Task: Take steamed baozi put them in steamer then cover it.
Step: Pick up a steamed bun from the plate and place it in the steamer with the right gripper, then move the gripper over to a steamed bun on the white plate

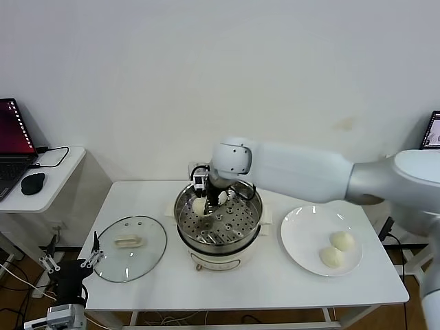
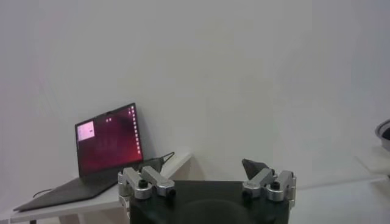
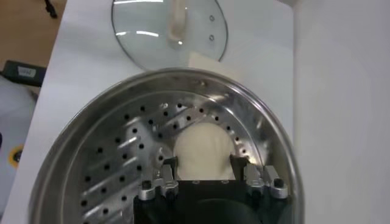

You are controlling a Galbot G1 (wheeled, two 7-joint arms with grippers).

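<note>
One baozi point(image 3: 204, 149) in right hand point(image 3: 204, 167), inside steamer point(image 3: 109, 122), lid handle point(image 1: 128, 241) lying crosswise

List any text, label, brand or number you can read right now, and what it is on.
No text is readable in any view.
Laptop screen: lit red, with a pale window too small to read.
Second laptop screen at the head view's right edge: content too small to read.
Steamer, glass lid, plate: no markings visible.
</note>
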